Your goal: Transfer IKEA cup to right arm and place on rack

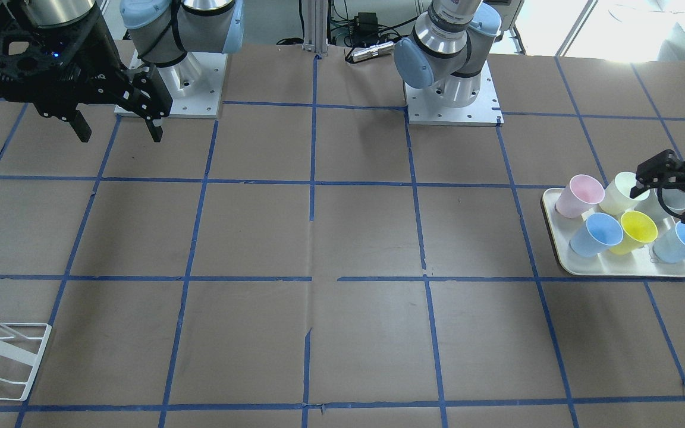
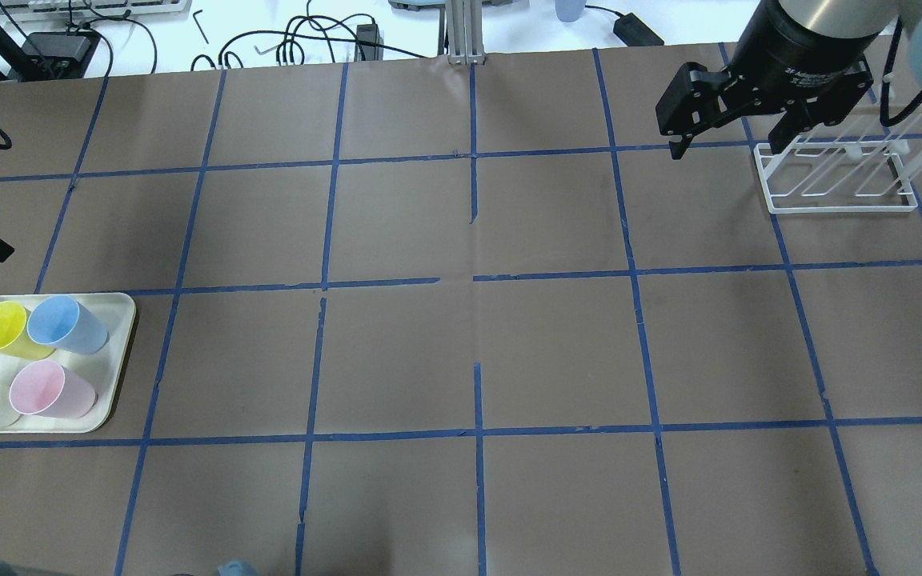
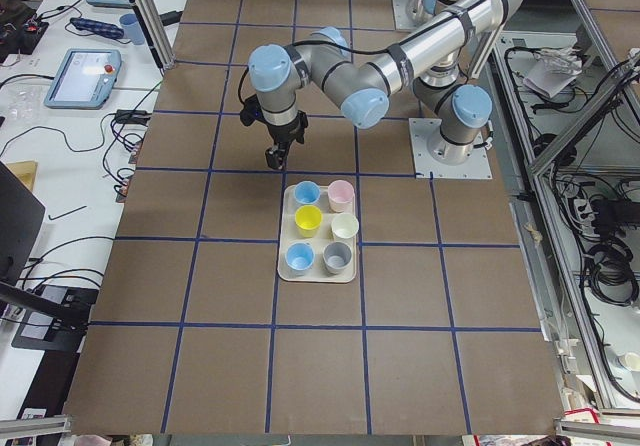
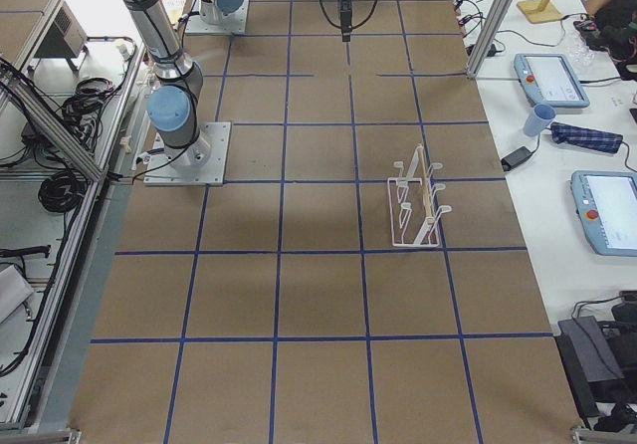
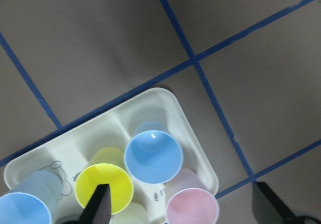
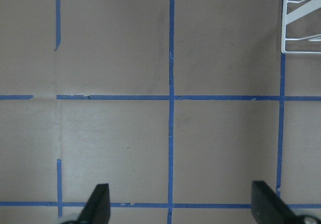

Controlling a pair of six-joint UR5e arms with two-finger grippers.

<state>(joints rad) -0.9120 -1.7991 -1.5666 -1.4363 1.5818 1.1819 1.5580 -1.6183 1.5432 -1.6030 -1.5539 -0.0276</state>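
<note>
Well, in the front-facing view my left gripper (image 1: 665,203) hangs spread wide, holding nothing, by the tray (image 1: 622,270) at 3 o'clock. The tray carries 6 cups: 2 blue cups (image 1: 597,233), 1 pink cup (image 1: 580,195), 1 cream cup (image 1: 621,191), 1 grey cup (image 1: 678,201), and the IKEA cup (image 1: 638,229) between the blues. My right gripper (image 1: 119,134), equally spread and bare, is at 10 o'clock, and the rack (image 1: 3,356) is at 8. Overhead, it hovers just beside the rack. From my left wrist, 1 finger (image 5: 98,206) overlaps the yellow rim at 7 o'clock.
</note>
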